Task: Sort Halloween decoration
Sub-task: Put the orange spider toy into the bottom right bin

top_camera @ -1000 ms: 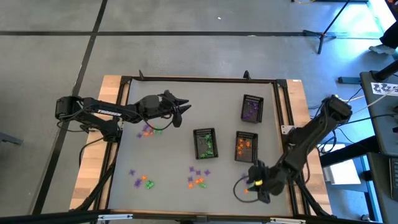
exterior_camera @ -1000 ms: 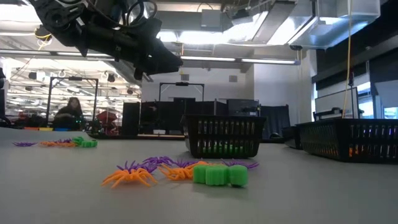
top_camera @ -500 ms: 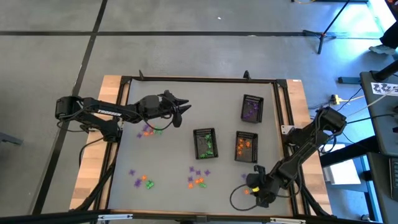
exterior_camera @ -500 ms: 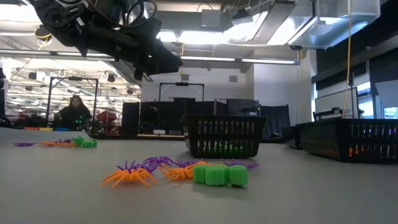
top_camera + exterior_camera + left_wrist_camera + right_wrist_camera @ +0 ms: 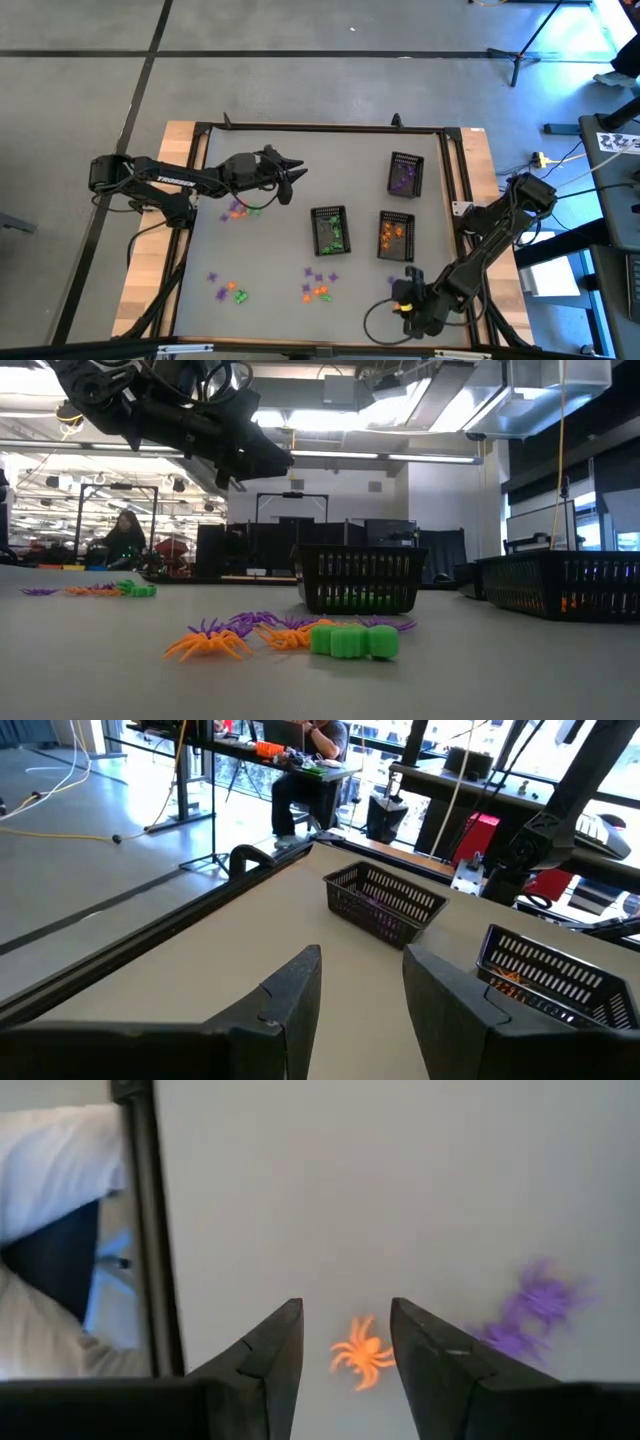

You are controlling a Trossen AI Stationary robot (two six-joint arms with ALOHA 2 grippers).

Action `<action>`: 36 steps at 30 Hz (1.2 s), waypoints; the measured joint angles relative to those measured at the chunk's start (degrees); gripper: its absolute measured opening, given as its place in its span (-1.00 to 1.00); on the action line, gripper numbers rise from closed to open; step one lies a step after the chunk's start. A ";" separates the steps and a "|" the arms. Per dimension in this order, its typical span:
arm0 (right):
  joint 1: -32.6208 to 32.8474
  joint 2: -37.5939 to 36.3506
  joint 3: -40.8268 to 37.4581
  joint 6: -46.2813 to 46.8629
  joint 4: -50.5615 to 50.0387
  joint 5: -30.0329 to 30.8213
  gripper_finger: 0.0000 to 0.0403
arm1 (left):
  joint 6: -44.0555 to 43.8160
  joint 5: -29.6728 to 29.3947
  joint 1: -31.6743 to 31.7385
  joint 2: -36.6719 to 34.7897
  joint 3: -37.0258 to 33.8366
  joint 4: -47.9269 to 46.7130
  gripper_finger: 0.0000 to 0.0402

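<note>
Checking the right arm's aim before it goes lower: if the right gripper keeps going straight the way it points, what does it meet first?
Most likely the orange spider, lying on the table in the gap between the open fingers of the right gripper. How far off it lies is unclear.

Three black mesh baskets (image 5: 330,230) and two dark robot arms (image 5: 180,181).
</note>
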 joint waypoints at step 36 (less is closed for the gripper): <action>0.00 14.62 18.23 9.90 -16.98 1.55 -0.91 | 0.00 0.00 0.00 0.00 0.00 0.02 -0.33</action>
